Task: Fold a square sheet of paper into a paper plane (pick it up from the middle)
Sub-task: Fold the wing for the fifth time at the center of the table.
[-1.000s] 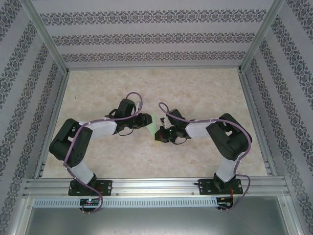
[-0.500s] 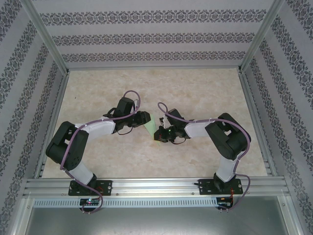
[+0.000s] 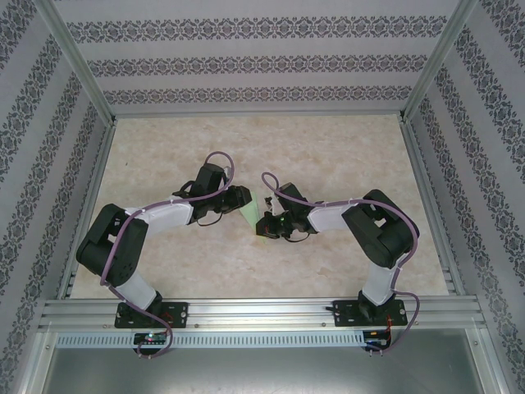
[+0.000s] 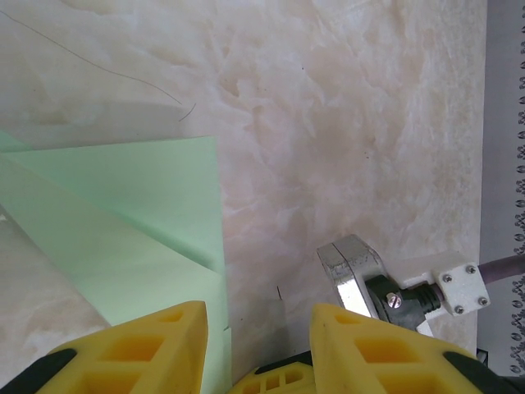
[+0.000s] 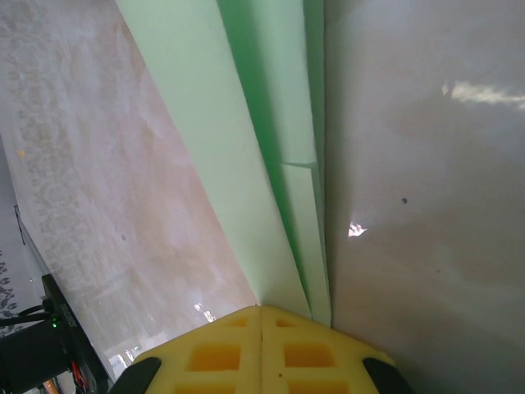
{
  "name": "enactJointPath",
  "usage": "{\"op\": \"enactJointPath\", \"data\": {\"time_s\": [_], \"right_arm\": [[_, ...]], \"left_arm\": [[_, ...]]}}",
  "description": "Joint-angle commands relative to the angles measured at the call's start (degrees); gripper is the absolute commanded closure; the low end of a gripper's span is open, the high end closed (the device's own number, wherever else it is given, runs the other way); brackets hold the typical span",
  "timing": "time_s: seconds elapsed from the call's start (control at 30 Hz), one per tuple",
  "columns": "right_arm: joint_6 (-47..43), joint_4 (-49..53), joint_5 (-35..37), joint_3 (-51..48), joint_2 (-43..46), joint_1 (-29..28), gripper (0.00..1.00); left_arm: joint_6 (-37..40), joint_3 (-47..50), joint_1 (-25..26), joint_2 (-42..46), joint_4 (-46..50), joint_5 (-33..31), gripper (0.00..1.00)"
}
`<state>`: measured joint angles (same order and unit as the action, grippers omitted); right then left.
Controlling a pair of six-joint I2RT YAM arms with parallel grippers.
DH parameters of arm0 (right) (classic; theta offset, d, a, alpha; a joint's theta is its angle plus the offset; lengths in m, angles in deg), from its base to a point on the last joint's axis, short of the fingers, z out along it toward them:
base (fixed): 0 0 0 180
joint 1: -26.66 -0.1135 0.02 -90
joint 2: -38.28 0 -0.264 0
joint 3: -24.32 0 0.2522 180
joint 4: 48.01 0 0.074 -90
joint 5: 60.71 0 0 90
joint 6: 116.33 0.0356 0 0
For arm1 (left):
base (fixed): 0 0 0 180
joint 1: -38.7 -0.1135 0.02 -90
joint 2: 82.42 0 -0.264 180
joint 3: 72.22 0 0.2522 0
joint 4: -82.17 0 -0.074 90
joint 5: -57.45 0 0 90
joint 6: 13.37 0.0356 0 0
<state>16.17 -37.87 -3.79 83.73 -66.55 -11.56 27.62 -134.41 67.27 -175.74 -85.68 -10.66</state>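
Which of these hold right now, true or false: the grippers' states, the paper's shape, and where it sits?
1. The right gripper is shut on the paper. True.
2. The left gripper is shut. False: its jaws stand apart, with the table showing between them.
3. The paper is a flat, unfolded square. False: it is folded into layers with creases.
4. The paper sits between the two grippers, mid-table. True.

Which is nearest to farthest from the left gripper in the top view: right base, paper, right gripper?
1. paper: at the fingertips of the left gripper, between the two grippers.
2. right gripper: just past the paper, on its right side.
3. right base: far off, at the table's near right edge.
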Motion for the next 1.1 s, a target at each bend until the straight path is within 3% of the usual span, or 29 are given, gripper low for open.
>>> {"op": "enactJointPath", "data": {"time_s": [0.0,0.5,1.07], "right_arm": [[0.05,8.11,7.91,-3.73,-4.59,-1.33,1.00],[0.36,7.98,8.10,-4.34,-3.10,-1.30,1.00],[2.15,7.10,7.69,-4.02,-3.09,-0.43,1.00]], "left_arm": [[-0.76,0.42,0.44,0.42,0.03,-0.52,0.61],[0.26,3.00,1.03,3.32,-2.68,-0.93,0.61],[0.74,1.20,1.79,-1.66,-6.92,2.38,0.61]]}}
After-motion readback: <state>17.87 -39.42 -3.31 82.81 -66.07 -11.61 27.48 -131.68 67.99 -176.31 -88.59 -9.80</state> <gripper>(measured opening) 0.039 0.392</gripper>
